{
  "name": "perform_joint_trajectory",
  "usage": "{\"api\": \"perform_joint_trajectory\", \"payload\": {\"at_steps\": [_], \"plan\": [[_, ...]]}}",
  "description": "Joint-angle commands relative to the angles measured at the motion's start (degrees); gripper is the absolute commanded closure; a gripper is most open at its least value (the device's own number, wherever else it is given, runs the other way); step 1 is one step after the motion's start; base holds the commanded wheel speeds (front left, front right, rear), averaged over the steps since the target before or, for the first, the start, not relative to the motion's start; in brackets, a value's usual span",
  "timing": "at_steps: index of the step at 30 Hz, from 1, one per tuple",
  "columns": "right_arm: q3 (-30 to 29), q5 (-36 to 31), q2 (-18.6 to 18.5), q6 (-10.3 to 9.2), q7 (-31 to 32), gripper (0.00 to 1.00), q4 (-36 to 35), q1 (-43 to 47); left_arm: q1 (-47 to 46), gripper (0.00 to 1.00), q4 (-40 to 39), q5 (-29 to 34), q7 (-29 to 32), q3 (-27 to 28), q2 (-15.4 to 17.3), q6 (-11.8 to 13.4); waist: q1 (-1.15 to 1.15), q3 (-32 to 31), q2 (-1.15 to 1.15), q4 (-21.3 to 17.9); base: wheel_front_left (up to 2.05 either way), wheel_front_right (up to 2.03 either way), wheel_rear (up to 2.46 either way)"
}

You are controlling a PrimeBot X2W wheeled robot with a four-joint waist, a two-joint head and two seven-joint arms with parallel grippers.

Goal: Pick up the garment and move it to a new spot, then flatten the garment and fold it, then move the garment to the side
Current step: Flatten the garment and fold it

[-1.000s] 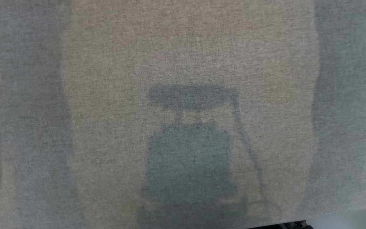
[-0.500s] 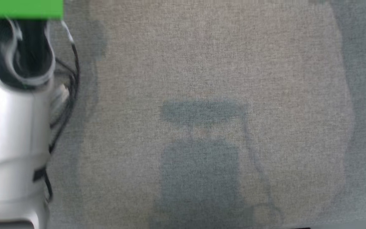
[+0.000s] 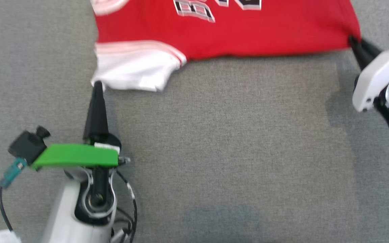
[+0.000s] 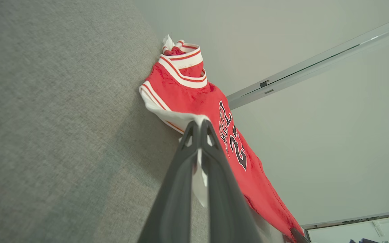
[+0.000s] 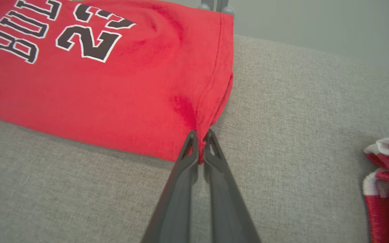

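Two grippers, one jersey. The left gripper (image 3: pixel 97 85) is clamped on the white sleeve edge of the red jersey (image 3: pixel 248 30) — which stretches across the grey surface (image 3: pixel 214 152) to the right gripper (image 3: pixel 352 39), pinched tight on the hem corner. Farther right — a second red-and-white cloth (image 5: pixel 388 189), possibly another garment, well apart.

I am looking over a grey woven surface (image 3: pixel 235 152), evenly lit, a pale wall (image 4: pixel 333 141) and a metal rail (image 4: pixel 316 62) running behind.
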Motion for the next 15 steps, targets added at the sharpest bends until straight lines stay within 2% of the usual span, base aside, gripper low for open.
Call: {"api": "perform_joint_trajectory", "payload": {"at_steps": [1,5,15], "plan": [[-1.25,-0.94,0.73,-0.08,1.31,1.00,-1.20,3.43,2.52,1.00,0.44,-1.08,-0.56,-0.12,-0.25,0.06,0.00,-4.89,0.00,1.98,0.00,0.00,0.00],[-5.36,-2.15,3.67,-0.08,3.56,1.00,-4.59,11.33,8.10,1.00,0.90,-3.71,-0.29,-1.12,-1.04,0.03,0.00,-8.04,0.00,2.74,0.00,0.00,0.00],[-12.40,-6.59,8.53,-0.08,8.18,1.00,-7.75,22.20,19.25,1.00,-2.54,-7.04,3.44,-3.42,-0.49,2.82,0.00,-13.77,0.00,4.25,0.00,0.00,0.00]]}}
